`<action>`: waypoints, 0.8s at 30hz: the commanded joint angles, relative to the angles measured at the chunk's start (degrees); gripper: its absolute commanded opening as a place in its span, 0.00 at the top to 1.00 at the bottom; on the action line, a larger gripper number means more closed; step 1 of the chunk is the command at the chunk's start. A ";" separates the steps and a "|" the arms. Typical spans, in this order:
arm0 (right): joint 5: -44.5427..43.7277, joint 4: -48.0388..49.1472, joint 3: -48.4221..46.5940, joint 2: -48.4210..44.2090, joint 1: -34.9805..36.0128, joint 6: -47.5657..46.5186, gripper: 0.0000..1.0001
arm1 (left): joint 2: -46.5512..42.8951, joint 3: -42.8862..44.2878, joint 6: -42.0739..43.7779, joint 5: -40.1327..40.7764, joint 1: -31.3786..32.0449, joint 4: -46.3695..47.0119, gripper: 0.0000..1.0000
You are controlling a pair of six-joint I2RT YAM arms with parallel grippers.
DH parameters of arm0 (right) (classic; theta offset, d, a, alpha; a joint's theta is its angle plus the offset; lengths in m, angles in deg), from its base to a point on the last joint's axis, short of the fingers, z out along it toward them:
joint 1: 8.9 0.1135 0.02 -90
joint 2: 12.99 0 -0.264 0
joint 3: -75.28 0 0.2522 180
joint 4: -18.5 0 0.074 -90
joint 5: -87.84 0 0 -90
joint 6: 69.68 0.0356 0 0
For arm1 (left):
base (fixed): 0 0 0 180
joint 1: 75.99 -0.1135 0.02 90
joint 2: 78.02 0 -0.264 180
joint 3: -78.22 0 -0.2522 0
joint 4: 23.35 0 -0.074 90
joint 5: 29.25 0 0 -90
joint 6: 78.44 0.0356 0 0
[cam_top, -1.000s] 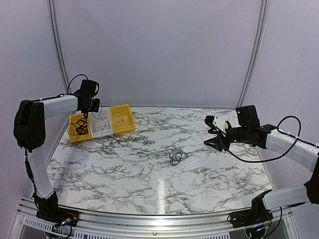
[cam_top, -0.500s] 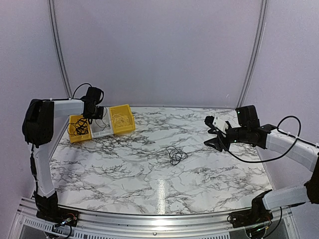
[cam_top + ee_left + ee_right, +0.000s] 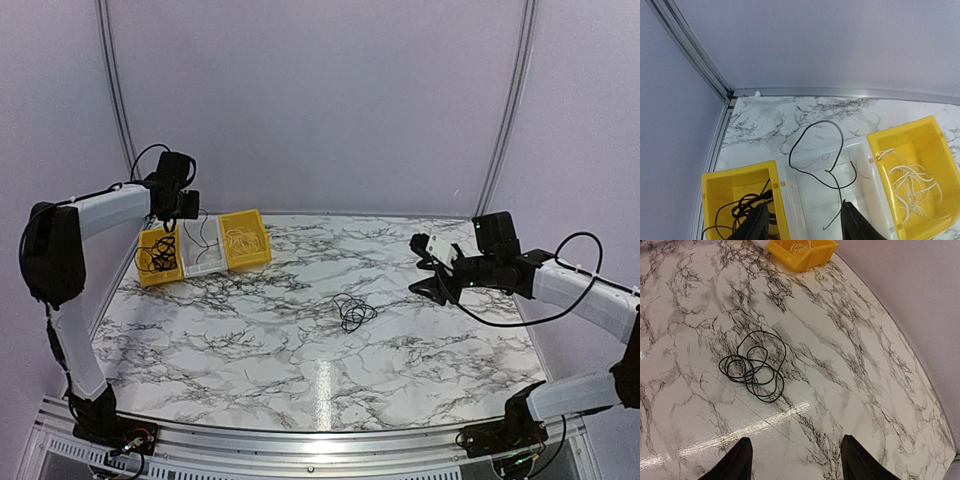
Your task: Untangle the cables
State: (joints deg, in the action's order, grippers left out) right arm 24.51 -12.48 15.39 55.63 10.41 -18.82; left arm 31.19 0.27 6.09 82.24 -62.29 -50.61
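A coil of thin black cable point(image 3: 352, 312) point(image 3: 754, 367) lies alone mid-table. My right gripper point(image 3: 421, 275) point(image 3: 796, 460) hovers open to its right, nothing between the fingers. At the back left, my left gripper point(image 3: 183, 206) point(image 3: 805, 225) is open above the bins. A single thin black cable point(image 3: 822, 150) point(image 3: 203, 240) loops loosely over the white bin point(image 3: 795, 200) and runs close by the right fingertip point(image 3: 852, 222). Whether it touches the fingertip I cannot tell. Tangled black cables point(image 3: 742, 210) fill the left yellow bin point(image 3: 710, 200). White cables point(image 3: 912, 182) lie in the right yellow bin point(image 3: 940, 150).
Three bins stand in a row at the table's back left: yellow point(image 3: 148, 277), white point(image 3: 207, 268), yellow point(image 3: 257, 258). The back wall and a metal corner post point(image 3: 690, 50) are close behind them. The right yellow bin point(image 3: 800, 252) also shows at the top of the right wrist view.
My left gripper has opened and risen slightly above the bins; the thin black cable it held now hangs loose over the white bin. The right arm and the coil have not moved.
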 commanded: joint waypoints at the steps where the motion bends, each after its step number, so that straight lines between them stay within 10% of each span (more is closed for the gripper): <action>1: 0.32 -0.82 -0.64 1.56 -0.46 -0.45 0.39 | -5.92 -0.79 -1.41 -3.43 -0.25 -1.01 0.48; 11: 1.10 -2.10 -1.70 4.18 -0.15 -0.33 0.39 | 3.58 8.41 -3.88 -1.90 -1.69 -3.84 0.30; 24: 0.07 -1.87 -1.61 5.73 -0.18 -0.06 0.39 | 16.15 19.18 -3.89 -3.35 -6.06 -6.97 0.42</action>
State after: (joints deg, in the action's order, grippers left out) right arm 24.80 -13.90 15.39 60.57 10.43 -18.95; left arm 45.44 16.47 1.74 80.45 -67.04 -55.83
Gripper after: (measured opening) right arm 0.607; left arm 0.602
